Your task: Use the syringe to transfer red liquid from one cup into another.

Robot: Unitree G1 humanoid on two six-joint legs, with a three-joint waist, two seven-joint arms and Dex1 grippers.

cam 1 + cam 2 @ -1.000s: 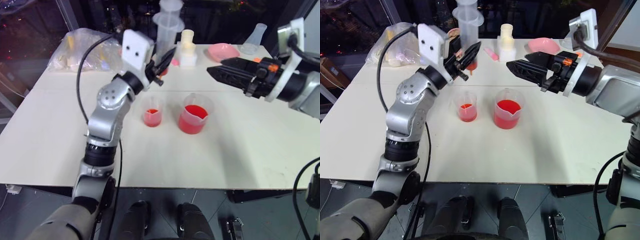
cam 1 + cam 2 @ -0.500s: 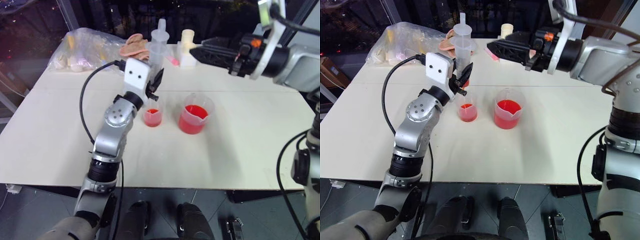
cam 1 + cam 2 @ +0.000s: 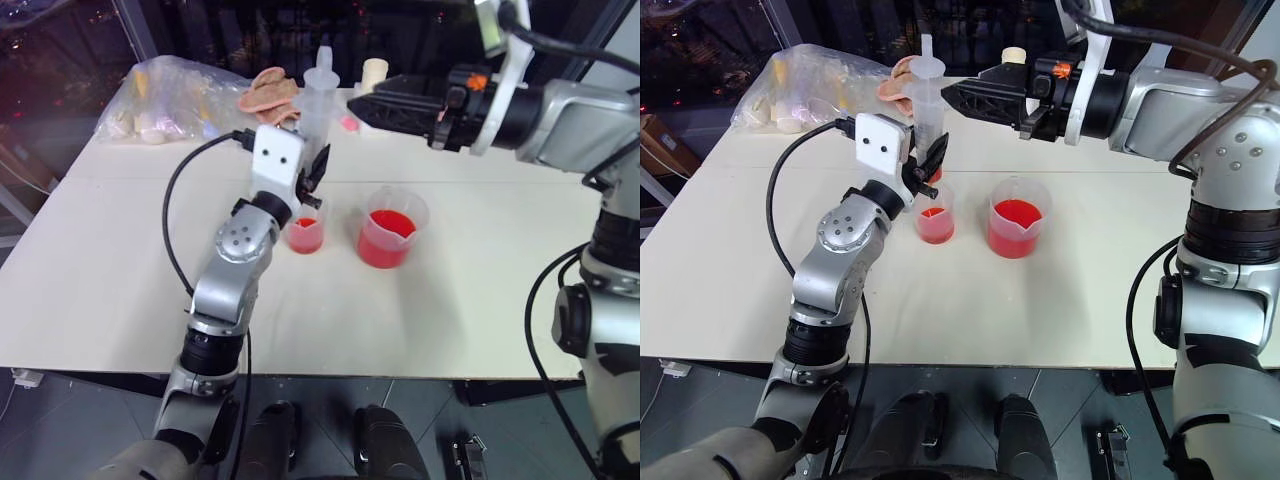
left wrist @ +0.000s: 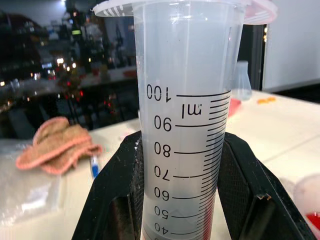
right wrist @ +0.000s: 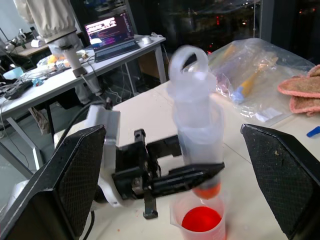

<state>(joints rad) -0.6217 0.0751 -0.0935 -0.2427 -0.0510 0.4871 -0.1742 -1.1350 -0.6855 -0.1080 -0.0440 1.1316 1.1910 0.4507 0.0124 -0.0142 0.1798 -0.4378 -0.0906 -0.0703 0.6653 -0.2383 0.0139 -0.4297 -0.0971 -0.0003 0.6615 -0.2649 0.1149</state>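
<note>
The left gripper (image 3: 932, 160) clamps the syringe (image 3: 927, 105) upright, tip directly above the smaller cup (image 3: 934, 214). The beaker (image 3: 1018, 217) stands just beside that cup. The right gripper (image 3: 962, 95), jaws wide, should press the plunger straight down, slowly.

Left pincer (image 3: 313, 172) clamped on the syringe (image 3: 317, 98), held upright, tip over the small cup (image 3: 305, 232) of red liquid (image 3: 304, 238). Beaker (image 3: 391, 228) stands just beside it on the bench (image 3: 480, 280). Right pincer (image 3: 368, 105), jaws apart, hangs level near the plunger top.
</note>
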